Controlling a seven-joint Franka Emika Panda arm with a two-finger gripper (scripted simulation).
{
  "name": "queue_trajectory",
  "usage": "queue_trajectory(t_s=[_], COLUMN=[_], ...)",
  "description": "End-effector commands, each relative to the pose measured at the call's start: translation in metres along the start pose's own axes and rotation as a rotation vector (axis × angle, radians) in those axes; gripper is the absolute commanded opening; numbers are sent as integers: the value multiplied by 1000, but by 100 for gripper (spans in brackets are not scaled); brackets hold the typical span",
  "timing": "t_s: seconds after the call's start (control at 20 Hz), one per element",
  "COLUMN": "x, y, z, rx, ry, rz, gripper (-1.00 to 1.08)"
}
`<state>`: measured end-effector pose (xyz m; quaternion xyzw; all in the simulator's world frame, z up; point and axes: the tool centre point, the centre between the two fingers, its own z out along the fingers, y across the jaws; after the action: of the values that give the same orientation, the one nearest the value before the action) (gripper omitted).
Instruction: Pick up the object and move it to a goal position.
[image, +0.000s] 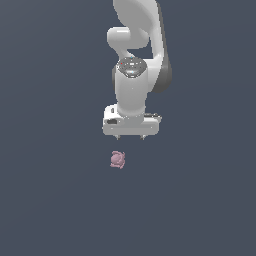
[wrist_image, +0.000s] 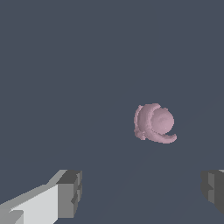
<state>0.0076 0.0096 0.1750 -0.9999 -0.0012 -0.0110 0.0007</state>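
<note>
The object (image: 117, 159) is a small dusty-pink lumpy thing with little knobs, lying on the dark grey floor. In the exterior view it sits just below my white gripper (image: 130, 137) and slightly toward that view's left. The gripper points down with its two short fingertips spread wide apart and nothing between them. In the wrist view the object (wrist_image: 154, 123) shows whole, apart from both grey fingers (wrist_image: 70, 194), outside the gap of the open gripper (wrist_image: 142, 190).
The white arm (image: 137, 45) rises behind the gripper toward the exterior view's top. A uniform dark grey floor (image: 50, 200) surrounds everything.
</note>
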Motion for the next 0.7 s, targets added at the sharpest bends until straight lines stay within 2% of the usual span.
queue_trajectory(t_s=[0.0, 0.45, 0.65], x=[0, 11, 11], y=[0, -11, -11], z=[0, -19, -18], rx=[0, 24, 24], ry=[0, 43, 43], rz=[0, -8, -7], gripper=[100, 100, 100])
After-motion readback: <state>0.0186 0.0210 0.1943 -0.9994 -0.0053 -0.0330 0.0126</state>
